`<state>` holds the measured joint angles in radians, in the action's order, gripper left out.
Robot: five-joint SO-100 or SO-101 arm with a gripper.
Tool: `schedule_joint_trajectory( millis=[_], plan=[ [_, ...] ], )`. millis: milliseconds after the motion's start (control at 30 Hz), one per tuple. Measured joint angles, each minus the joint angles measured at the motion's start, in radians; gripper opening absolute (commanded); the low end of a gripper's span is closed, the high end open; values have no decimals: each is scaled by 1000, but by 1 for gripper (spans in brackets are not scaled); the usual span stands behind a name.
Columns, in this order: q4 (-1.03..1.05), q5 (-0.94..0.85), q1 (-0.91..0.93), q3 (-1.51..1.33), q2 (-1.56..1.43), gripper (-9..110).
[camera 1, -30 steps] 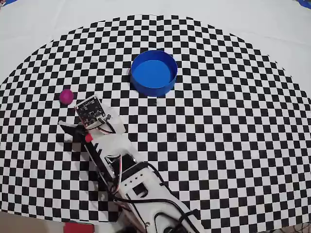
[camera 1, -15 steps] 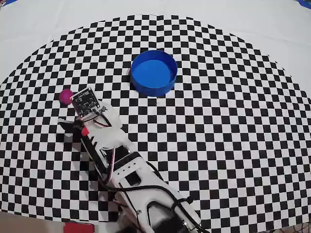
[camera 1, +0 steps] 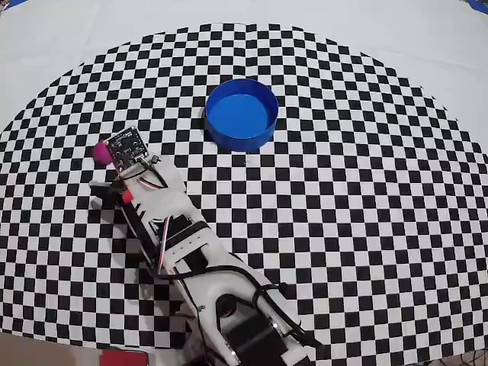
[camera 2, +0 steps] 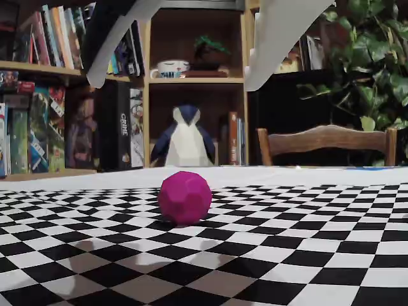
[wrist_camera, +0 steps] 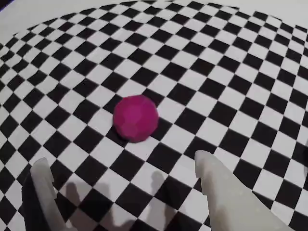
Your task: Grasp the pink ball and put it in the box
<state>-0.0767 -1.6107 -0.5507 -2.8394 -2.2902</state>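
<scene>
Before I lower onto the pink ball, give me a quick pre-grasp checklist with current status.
1. Gripper open: ok, fingers spread wider than the ball.
2. Pink ball between the fingers' line: ok, it sits ahead of the tips, roughly centred.
3. Ball untouched, resting on the checkered mat: ok; the fixed view shows the fingers short of it.
4. Box open and empty: ok.
5. Path from ball to box clear: ok in the overhead view.
6. Exact fingertip height: cannot tell.
</scene>
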Motion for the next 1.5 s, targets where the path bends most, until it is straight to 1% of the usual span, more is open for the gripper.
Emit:
schedule_joint_trajectory(
  millis=[1033, 1500],
  plan=[
    [-18, 0, 3, 238, 345, 35],
    [-18, 0, 20, 302, 443, 35]
  ],
)
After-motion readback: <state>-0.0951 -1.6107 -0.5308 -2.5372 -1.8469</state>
